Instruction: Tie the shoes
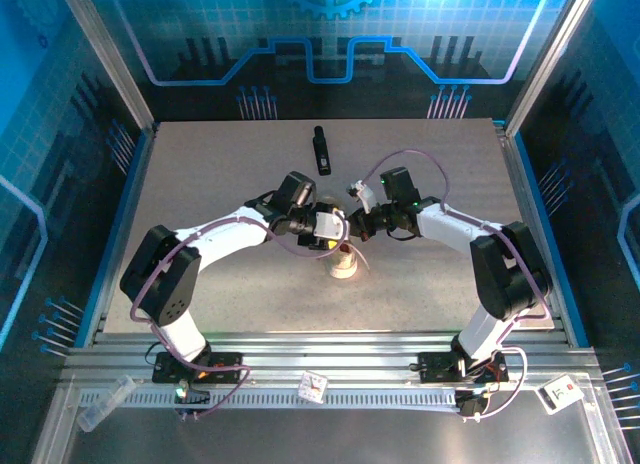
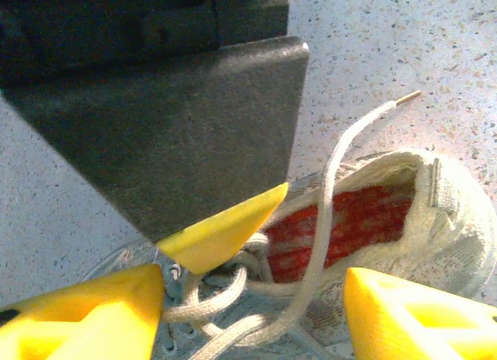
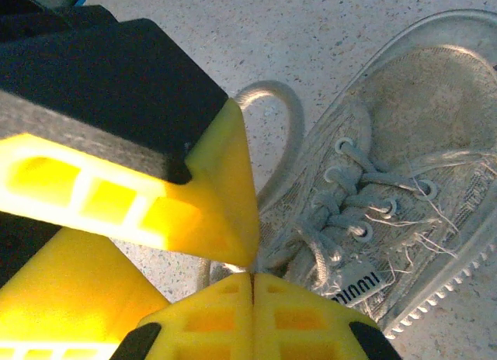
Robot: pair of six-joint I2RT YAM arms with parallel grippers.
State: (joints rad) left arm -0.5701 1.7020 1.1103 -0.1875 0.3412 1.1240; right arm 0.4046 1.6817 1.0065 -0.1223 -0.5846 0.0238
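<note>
The sneaker (image 1: pixel 342 267) lies mid-desk (image 1: pixel 200 184), just below both tools; the left tool (image 2: pixel 248 321) is spread above its red-lined mouth, a lace (image 2: pixel 322 212) (loose-ended) running between its fingers; the right tool (image 3: pixel 252 286) is pressed together beside the lacing.

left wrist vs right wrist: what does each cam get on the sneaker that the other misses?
Left wrist: red lining, heel opening, free lace end.
Right wrist: toe cap, eyelets, side label, lace loop arching in the air.
Both: sneaker, laces, speckled table.
</note>
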